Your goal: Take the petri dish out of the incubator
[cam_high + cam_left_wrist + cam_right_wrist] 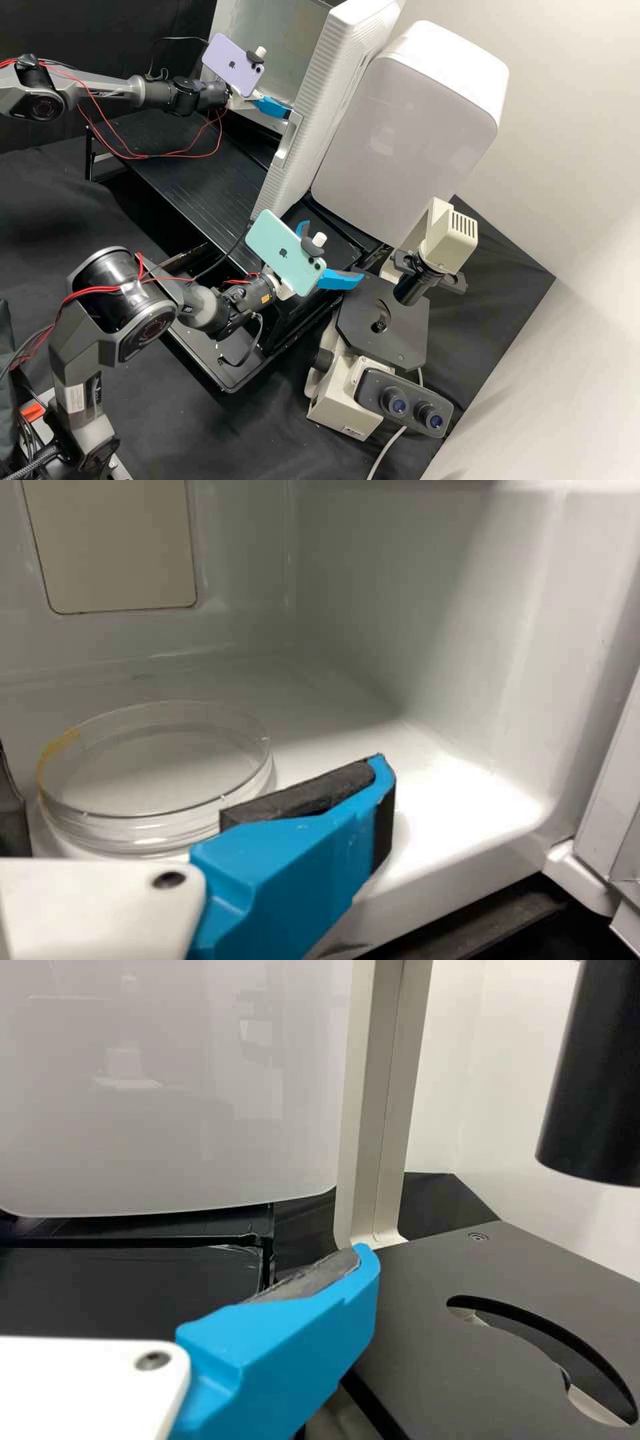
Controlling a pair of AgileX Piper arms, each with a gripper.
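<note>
The left gripper (275, 106) is inside the open incubator (450, 680), its fingers (300, 840) spread wide, with the clear petri dish (150, 770) between them on the white floor of the chamber. The right gripper (345, 279) hangs beside the black stage of the microscope (383, 327) on the desk (80, 193), fingers also wide, holding nothing.

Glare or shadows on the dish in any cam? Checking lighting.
Left wrist view: dish evenly lit, bright glints along its rim, no hard shadow. Right wrist view: hazy reflections on the glossy white casing. High view: soft sheen on that casing, bench dark.
</note>
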